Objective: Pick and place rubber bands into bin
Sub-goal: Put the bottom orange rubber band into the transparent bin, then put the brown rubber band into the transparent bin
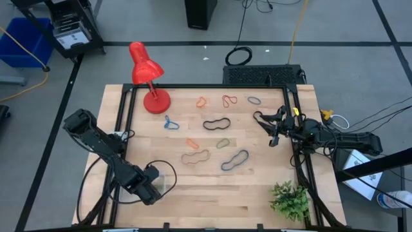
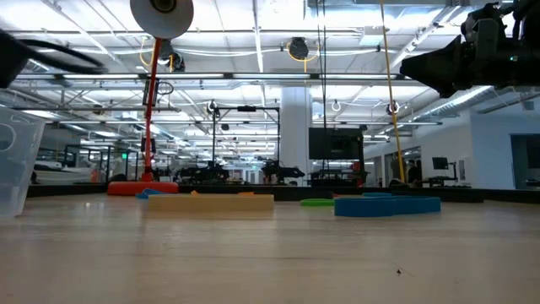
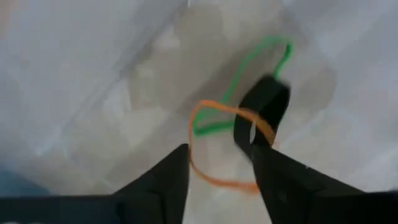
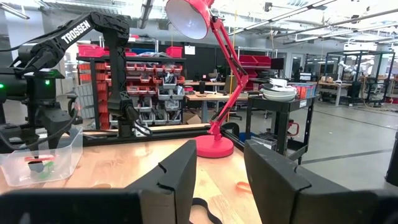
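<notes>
Left gripper point(image 1: 152, 187) over the clear bin point(image 1: 168, 177), fingers parted.
Green band point(image 3: 239, 81), orange band point(image 3: 214, 146) and a black band point(image 3: 261, 106) lie in the bin; right gripper point(image 1: 273, 132) waits with fingers apart, empty, beside loose bands point(image 1: 217, 123).

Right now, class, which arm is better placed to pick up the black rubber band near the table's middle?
Right. The right end effector hangs open beside the black rubber band; the left end effector is over the bin.
</notes>
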Controlling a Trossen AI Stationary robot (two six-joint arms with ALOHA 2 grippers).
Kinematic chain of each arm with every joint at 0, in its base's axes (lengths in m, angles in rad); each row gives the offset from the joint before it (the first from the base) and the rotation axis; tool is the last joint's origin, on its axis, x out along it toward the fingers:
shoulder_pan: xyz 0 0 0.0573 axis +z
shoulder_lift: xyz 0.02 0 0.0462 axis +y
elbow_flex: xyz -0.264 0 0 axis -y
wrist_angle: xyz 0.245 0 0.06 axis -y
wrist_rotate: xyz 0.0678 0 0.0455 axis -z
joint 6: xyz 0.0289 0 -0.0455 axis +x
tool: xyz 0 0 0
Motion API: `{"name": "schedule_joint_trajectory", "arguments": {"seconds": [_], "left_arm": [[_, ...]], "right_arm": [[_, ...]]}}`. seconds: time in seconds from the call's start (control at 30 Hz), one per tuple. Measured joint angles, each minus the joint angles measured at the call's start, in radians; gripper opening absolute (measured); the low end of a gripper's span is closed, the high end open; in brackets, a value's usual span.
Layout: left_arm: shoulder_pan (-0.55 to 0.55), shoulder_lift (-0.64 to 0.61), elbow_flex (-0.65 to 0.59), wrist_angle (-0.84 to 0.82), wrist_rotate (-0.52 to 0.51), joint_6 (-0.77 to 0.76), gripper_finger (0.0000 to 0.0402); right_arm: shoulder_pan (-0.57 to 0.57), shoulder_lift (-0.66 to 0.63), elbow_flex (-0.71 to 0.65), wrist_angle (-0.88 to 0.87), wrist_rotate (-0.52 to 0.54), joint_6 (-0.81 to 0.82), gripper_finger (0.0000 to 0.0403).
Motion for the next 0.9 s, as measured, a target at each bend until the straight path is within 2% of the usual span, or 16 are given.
{"name": "schedule_joint_trajectory", "arguments": {"seconds": [0.2,0.4,0.77,0.9], "left_arm": [[0.000,0.000,0.000,0.000,0.031,-0.018,0.0222],[0.000,0.000,0.016,-0.009,0.051,0.026,0.0229],[0.006,-0.179,0.130,-0.020,-0.196,0.180,0.0230],[0.033,-0.235,0.139,0.074,-0.337,0.310,0.0230]], "right_arm": [[0.000,0.000,0.000,0.000,0.000,-0.003,0.0130],[0.000,0.000,0.000,0.000,0.000,-0.003,0.0130],[0.000,0.000,0.000,0.005,0.000,0.000,0.0130],[0.000,0.000,0.000,0.005,0.000,0.000,0.0130]]}}
